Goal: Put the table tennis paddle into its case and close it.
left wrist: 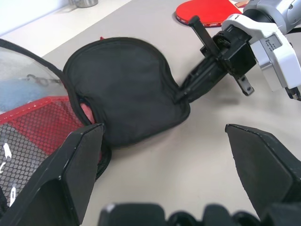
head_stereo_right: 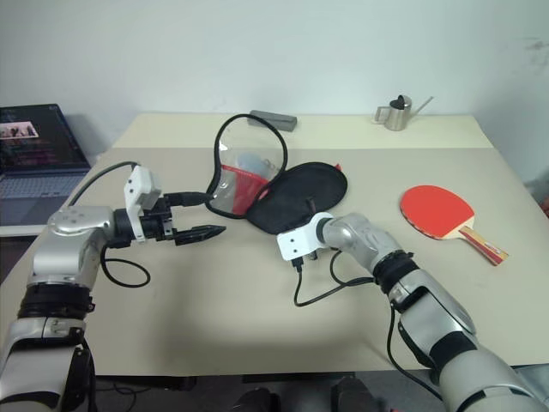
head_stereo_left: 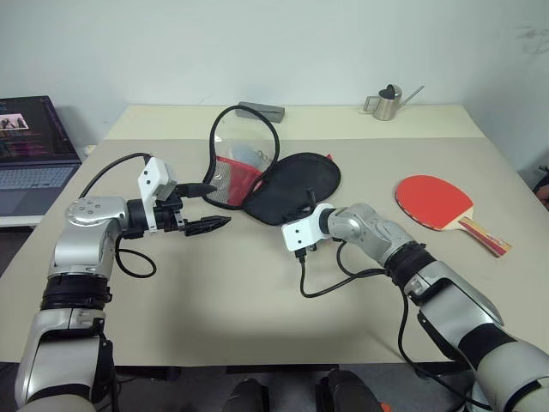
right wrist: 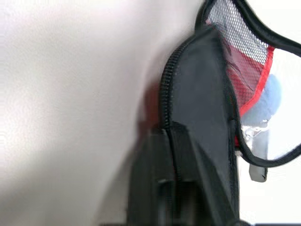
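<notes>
Red-bladed paddle (head_stereo_left: 434,201) lying alone, one case (head_stereo_left: 292,187) unzipped, right gripper (left wrist: 184,92) clamping its edge, left gripper (head_stereo_left: 211,206) spread wide.

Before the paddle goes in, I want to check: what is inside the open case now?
The case lies open on the table. Between its flaps red lining, mesh and a light blue object show; no paddle, which lies apart. The black flap hides anything under it. The right gripper pinches that flap's edge.

Left arm is bent and raised off to the left, left gripper (head_stereo_left: 202,206) with fingers spread wide, pointing inward. Right arm reaches forward to the middle, right gripper (left wrist: 181,96) clamped tight, angled slightly down.
</notes>
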`<action>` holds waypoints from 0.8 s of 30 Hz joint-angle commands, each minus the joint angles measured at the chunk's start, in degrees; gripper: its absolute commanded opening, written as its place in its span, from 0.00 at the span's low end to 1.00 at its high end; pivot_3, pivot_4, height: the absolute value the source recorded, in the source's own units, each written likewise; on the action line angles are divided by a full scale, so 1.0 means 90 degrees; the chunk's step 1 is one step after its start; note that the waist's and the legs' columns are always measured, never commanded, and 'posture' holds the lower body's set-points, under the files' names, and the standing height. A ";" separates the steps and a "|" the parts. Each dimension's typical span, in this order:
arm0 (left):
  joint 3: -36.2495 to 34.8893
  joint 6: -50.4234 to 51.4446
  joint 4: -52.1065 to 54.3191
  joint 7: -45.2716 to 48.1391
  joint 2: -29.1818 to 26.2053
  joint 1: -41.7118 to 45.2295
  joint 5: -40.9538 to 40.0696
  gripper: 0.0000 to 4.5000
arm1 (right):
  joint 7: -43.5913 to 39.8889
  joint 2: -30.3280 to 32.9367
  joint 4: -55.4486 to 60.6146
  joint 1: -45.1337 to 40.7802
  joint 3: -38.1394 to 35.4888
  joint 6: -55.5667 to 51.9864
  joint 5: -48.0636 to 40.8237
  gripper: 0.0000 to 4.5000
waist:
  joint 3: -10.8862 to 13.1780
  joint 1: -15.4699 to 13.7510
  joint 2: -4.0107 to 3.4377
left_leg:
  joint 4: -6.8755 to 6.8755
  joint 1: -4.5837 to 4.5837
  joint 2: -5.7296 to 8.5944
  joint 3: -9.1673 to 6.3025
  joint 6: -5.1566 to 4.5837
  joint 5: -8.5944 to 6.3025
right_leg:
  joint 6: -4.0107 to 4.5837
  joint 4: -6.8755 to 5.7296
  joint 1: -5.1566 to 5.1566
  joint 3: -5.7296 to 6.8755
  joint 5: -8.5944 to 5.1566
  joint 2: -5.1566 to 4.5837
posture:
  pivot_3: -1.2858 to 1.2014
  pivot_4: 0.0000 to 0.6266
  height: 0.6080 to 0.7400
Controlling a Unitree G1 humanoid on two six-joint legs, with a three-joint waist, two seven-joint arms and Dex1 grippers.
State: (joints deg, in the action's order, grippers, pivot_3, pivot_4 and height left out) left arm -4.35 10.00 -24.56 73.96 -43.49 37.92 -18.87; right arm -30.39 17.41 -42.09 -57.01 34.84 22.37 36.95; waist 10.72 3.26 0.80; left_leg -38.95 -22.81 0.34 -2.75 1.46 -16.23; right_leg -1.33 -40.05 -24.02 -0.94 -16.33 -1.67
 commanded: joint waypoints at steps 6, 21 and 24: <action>-0.0021 0.0623 0.0878 0.0283 0.0012 -0.0391 -0.0441 1.00 | -0.0583 0.0186 0.0613 0.0183 -0.0215 0.0404 -0.0543 0.01 | 0.0000 0.0000 0.0000 | 0.0001 0.0000 -0.0001 0.0000 0.0000 0.0000 | 0.0000 0.0001 0.0000 -0.0001 0.0000 0.0000 | 0.52 0.24 1.00; 0.0523 0.1609 0.2337 0.0663 0.0111 -0.1193 -0.0871 1.00 | -0.1470 0.1174 0.0417 0.0167 -0.0228 0.1926 -0.1097 0.01 | 0.0000 -0.0005 0.0001 | 0.0000 0.0001 -0.0002 0.0001 -0.0016 -0.0009 | 0.0001 0.0002 0.0003 -0.0002 0.0000 0.0001 | 0.52 0.24 1.00; 0.0619 0.1656 0.2424 0.0724 0.0150 -0.1187 -0.0930 1.00 | -0.1506 0.1392 0.0114 0.0040 -0.0220 0.2313 -0.1058 0.01 | 0.0000 -0.0006 0.0001 | 0.0000 0.0001 -0.0003 0.0001 -0.0017 -0.0009 | 0.0001 0.0001 0.0004 -0.0001 0.0000 0.0001 | 0.52 0.24 1.00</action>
State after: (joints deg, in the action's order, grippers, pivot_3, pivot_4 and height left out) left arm 1.36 24.80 -4.88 79.55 -42.26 26.93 -26.03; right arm -43.75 29.14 -40.72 -55.07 34.35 40.79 28.08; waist 10.71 3.20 0.81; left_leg -38.95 -22.80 0.32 -2.74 1.31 -16.31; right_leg -1.32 -40.04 -23.99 -0.96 -16.33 -1.66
